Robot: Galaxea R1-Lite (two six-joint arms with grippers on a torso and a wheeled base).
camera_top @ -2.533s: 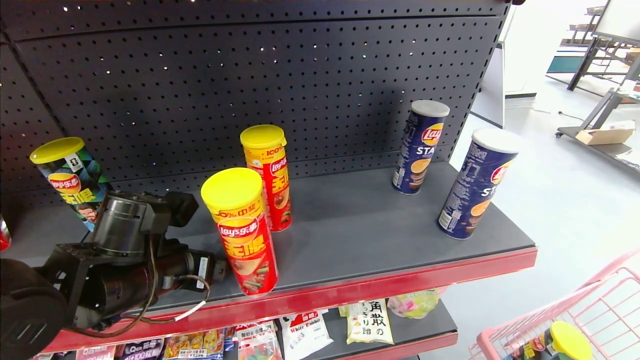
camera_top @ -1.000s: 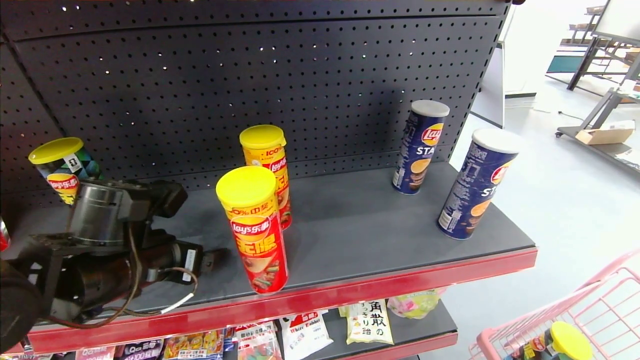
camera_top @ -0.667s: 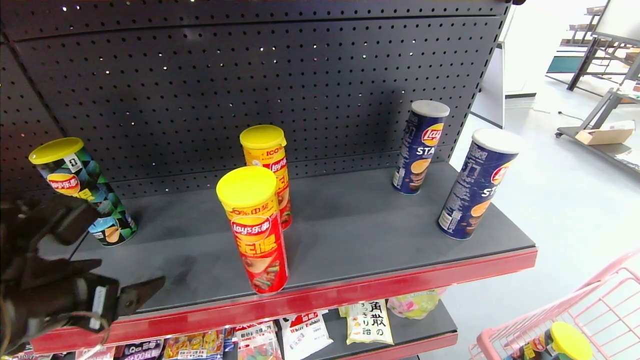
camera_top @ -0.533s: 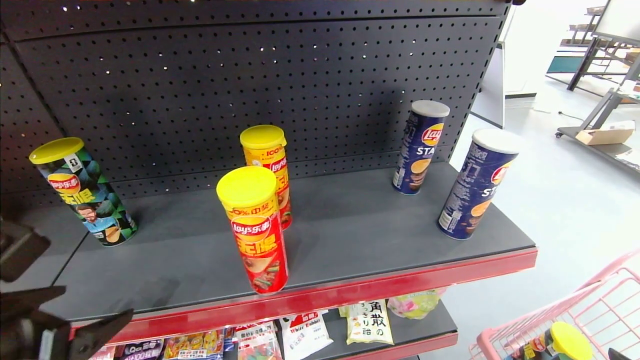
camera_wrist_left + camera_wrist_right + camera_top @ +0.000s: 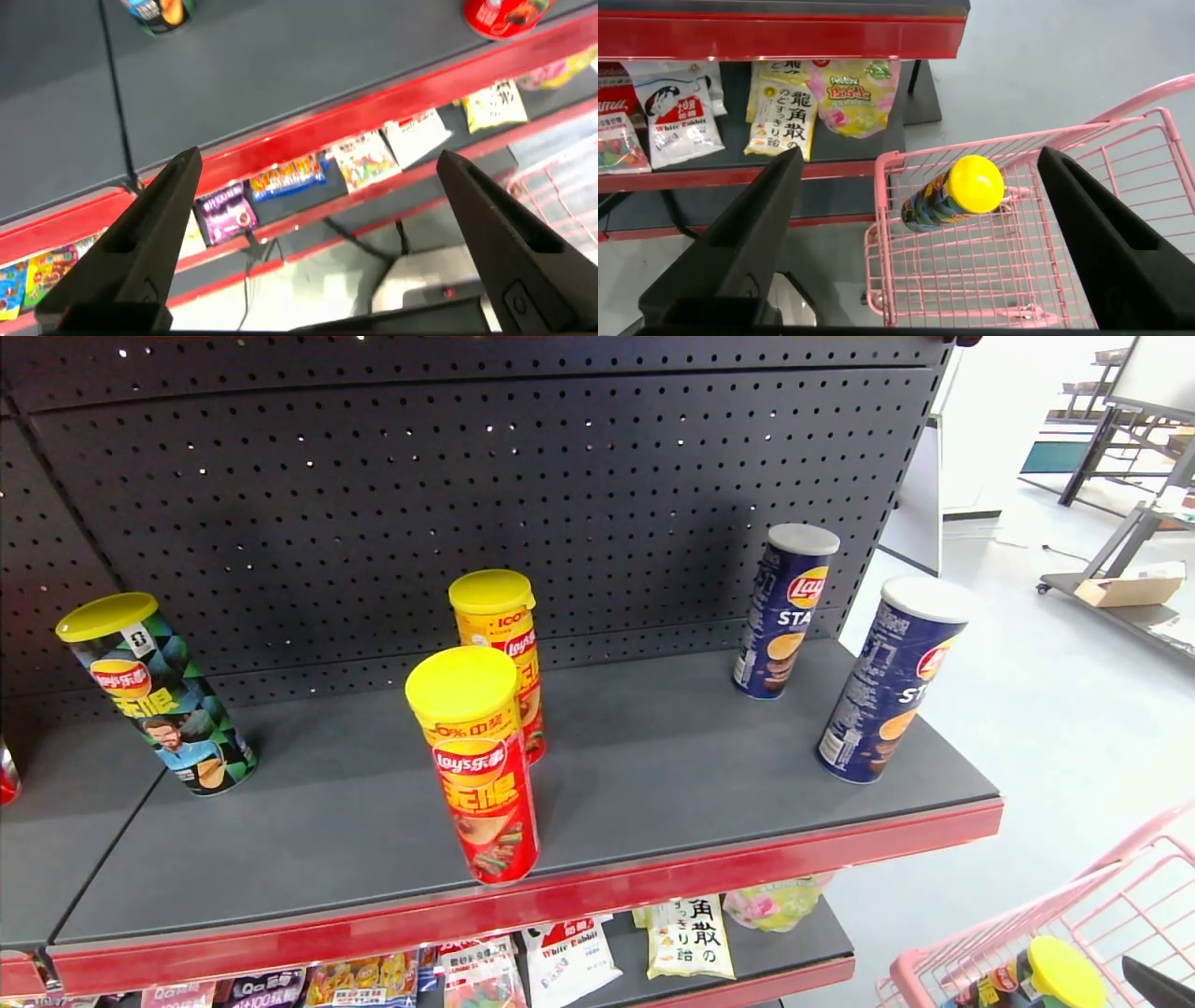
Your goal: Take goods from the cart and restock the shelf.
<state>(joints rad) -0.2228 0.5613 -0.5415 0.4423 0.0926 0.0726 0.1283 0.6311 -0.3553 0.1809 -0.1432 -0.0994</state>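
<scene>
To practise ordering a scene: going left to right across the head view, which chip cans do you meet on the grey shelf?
green can → front red can → rear blue can → front blue can; rear red can overlaps, omitted.

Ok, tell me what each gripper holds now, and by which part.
Nothing. The left gripper is open by the shelf edge; the right gripper is open above the yellow-lidded can in the cart.

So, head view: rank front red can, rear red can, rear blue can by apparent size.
Largest: front red can, though nearest the camera.
Then rear red can and rear blue can, too alike to rank.
</scene>
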